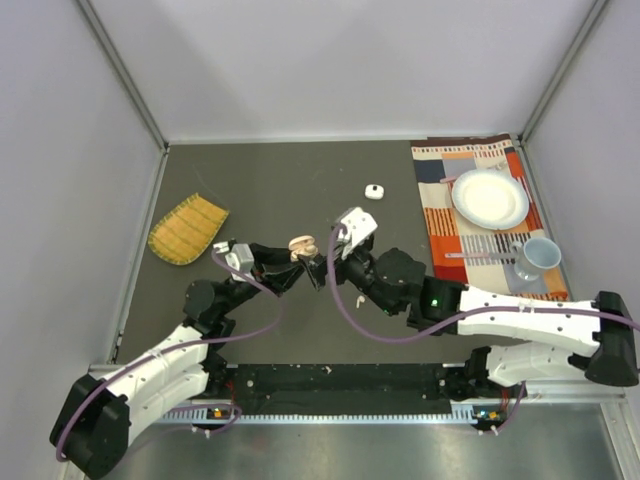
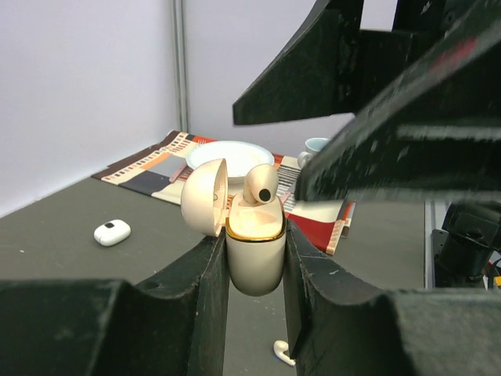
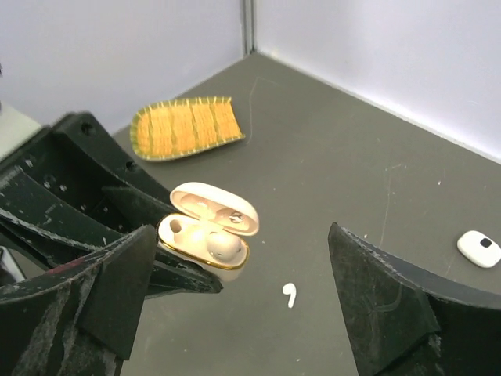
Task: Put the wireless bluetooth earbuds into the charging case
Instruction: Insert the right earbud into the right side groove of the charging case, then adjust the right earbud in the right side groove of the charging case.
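My left gripper (image 1: pixel 296 262) is shut on a peach charging case (image 2: pixel 254 254), held above the table with its lid open. One peach-pink earbud (image 2: pixel 260 185) sits in the case, also seen in the right wrist view (image 3: pixel 224 245); the slot beside it looks empty. My right gripper (image 3: pixel 241 239) is open and empty, its fingers pointing level towards the case from the right. One white earbud (image 3: pixel 290 294) lies on the table below the case, also in the left wrist view (image 2: pixel 283 352). The other earbuds are out of view.
A small closed white case (image 1: pixel 374 191) lies on the table behind the grippers. A yellow woven mat (image 1: pixel 187 229) lies at the left. A striped placemat (image 1: pixel 440 175) at the right holds a white plate (image 1: pixel 490 197), cutlery and a cup (image 1: pixel 540 257).
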You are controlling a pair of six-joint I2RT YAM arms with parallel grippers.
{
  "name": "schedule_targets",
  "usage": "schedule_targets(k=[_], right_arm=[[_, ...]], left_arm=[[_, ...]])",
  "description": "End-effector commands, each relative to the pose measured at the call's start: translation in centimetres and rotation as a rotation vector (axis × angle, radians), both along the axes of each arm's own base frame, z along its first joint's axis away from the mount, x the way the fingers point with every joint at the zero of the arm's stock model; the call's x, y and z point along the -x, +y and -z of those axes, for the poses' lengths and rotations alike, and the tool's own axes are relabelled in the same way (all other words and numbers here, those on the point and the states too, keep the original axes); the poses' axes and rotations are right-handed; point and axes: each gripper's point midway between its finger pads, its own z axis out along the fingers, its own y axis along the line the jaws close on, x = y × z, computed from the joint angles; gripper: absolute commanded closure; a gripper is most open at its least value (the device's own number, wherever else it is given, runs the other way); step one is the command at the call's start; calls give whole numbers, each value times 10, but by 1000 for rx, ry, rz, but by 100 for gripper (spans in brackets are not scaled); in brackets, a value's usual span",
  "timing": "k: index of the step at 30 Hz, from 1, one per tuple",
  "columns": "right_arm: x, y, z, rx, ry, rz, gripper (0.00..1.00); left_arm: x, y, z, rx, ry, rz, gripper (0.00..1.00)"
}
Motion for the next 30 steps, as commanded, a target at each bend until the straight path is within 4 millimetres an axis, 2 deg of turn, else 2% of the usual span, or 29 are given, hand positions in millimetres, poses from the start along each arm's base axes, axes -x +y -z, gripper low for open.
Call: schedule_targets(k=[1,4,6,8,11,13,15,16,19,20,25,30], right_arm=[[8,-36,-74,-296,-30,45,7],[2,-63,-92,-387,-44,124,1],[-10,-81,-91,-414,-15,214,1],[-25,-101,-82,-438,73,314,2],[-35,-108,-66,-390,152,353,3],[-32,-98,-67,-321,141,299,7],[-20,-76,-54,-229,169,171,10],[-10,-62,-54,-217,184,82,11],[5,-42,-49,-207,223,-40,18],[7,-39,-48,-205,232,-56,22],[11,-19,-35,-151,277,-116,32],[10,-12,-27,-132,301,-116,34]], left_arm=[[4,7,-21,49,-87,-22,100],[4,7,-21,46,-93,-23,100],[4,7,-21,46,-92,-26,100],[4,7,-21,42,-102,-26,100],[5,7,-23,38,-109,-24,100],[4,6,-22,32,-107,-25,100],[5,6,-22,30,-108,-22,100],[5,6,-23,31,-110,-23,100],[4,6,-22,27,-107,-25,100],[4,6,-23,28,-109,-25,100],[4,6,-23,28,-109,-25,100],[4,5,-26,28,-116,-18,100]])
